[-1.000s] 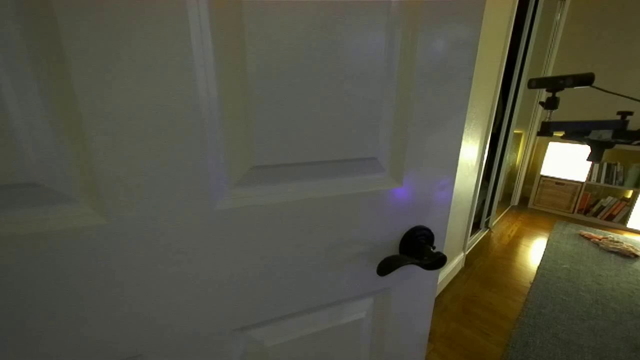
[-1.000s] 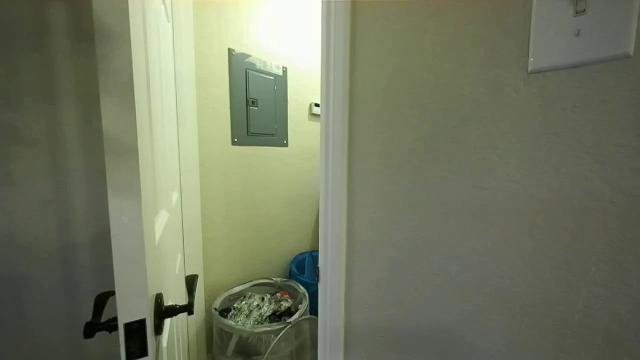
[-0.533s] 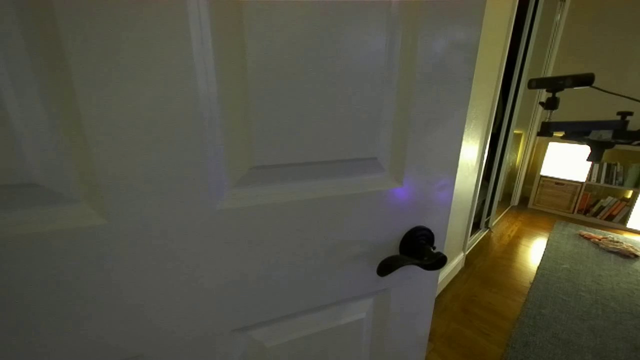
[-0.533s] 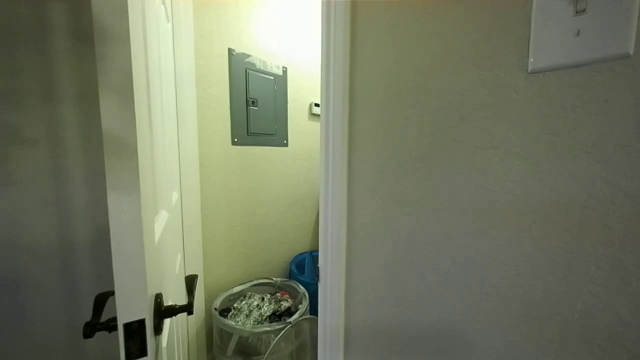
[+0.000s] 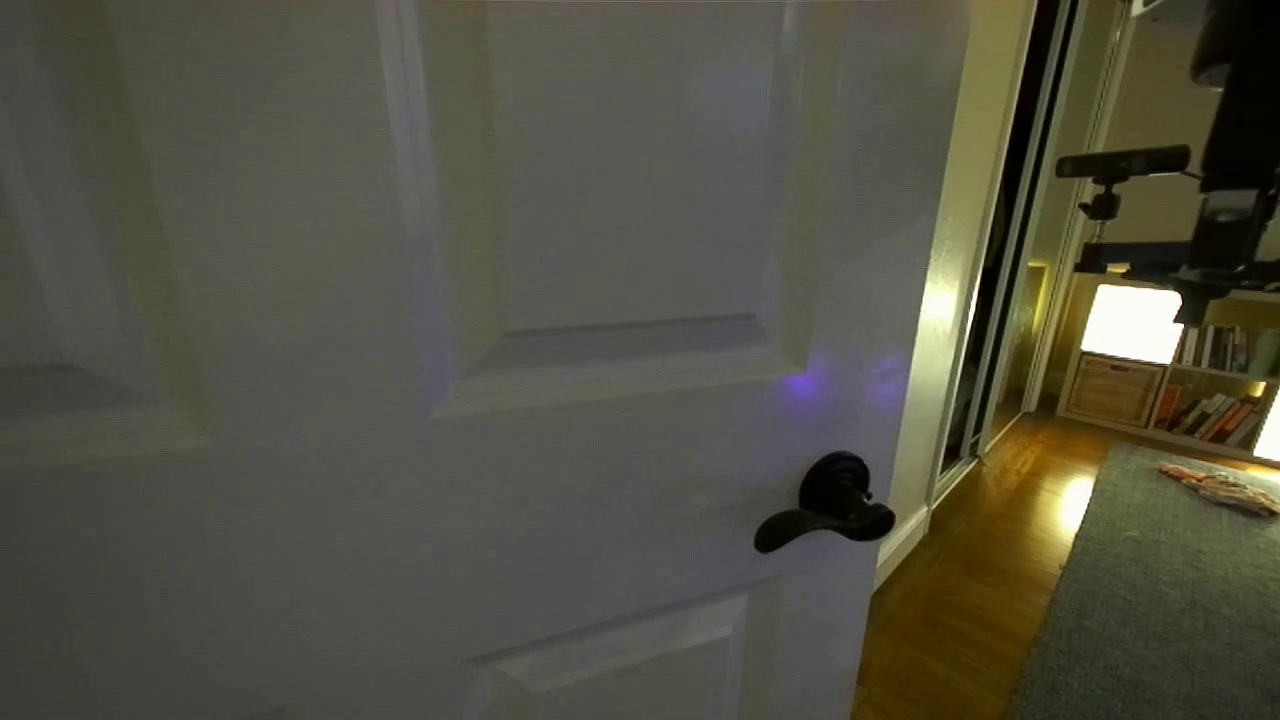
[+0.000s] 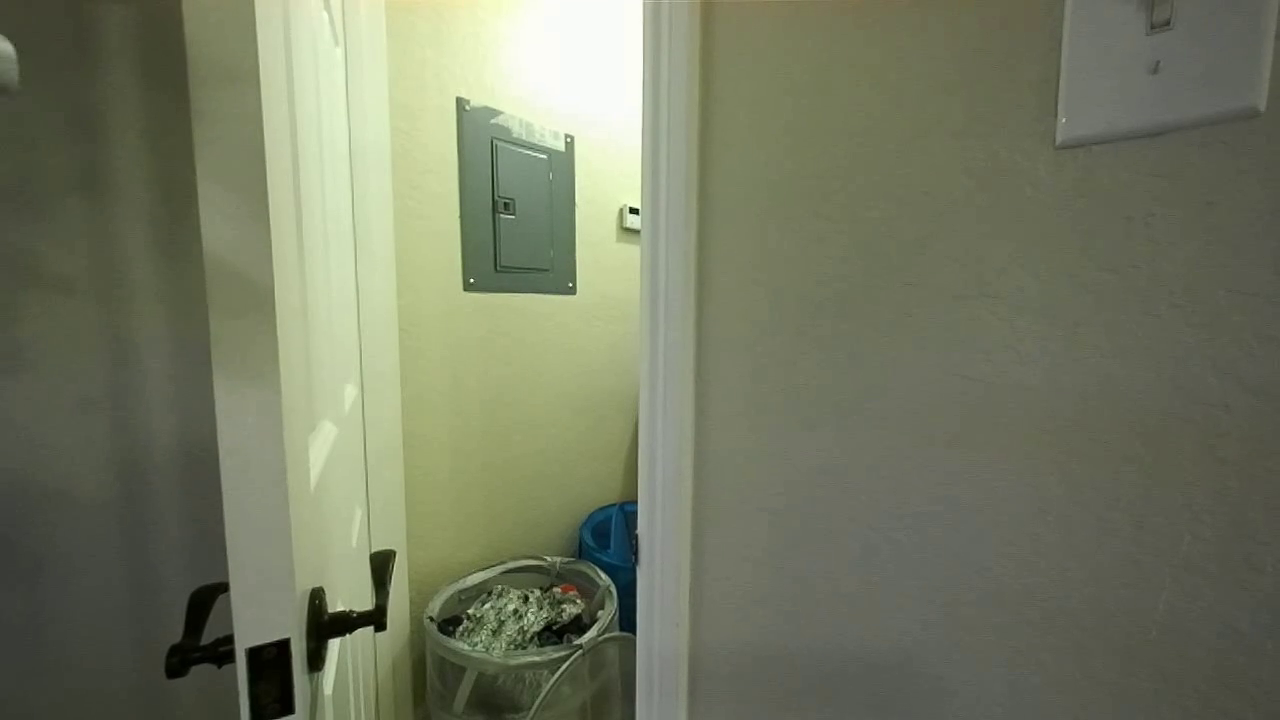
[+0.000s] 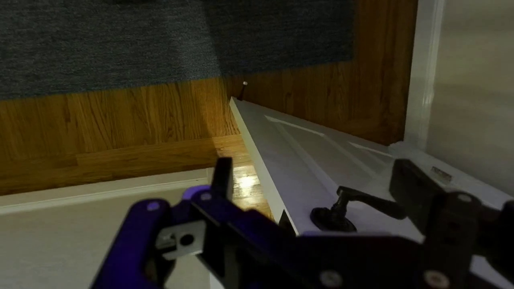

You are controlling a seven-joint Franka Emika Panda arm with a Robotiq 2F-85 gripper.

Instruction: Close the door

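The tall white panelled door (image 5: 620, 480) fills most of an exterior view. Its edge (image 6: 240, 400) shows in an exterior view, where the door stands ajar beside a lit doorway. The black lever handle (image 5: 832, 500) also shows in the wrist view (image 7: 332, 218). My gripper (image 7: 315, 176) is open, its fingers wide apart, one finger to each side of the door's edge and handle in the wrist view. The right finger overlaps the lever's end in the picture; I cannot tell if they touch. A dark part of the arm or gripper (image 5: 1235, 150) shows at the upper right.
A camera on a mount (image 5: 1122, 163) stands right of the door. A grey rug (image 5: 1130, 590) lies on the wood floor. Beyond the doorway stand a mesh laundry basket (image 6: 520, 660) and a blue bin (image 6: 608, 540). The door frame (image 6: 668, 400) borders the wall.
A dark part of the arm or gripper has come into an exterior view at the upper right. A small white part has appeared at the left edge of an exterior view. The door looks unmoved.
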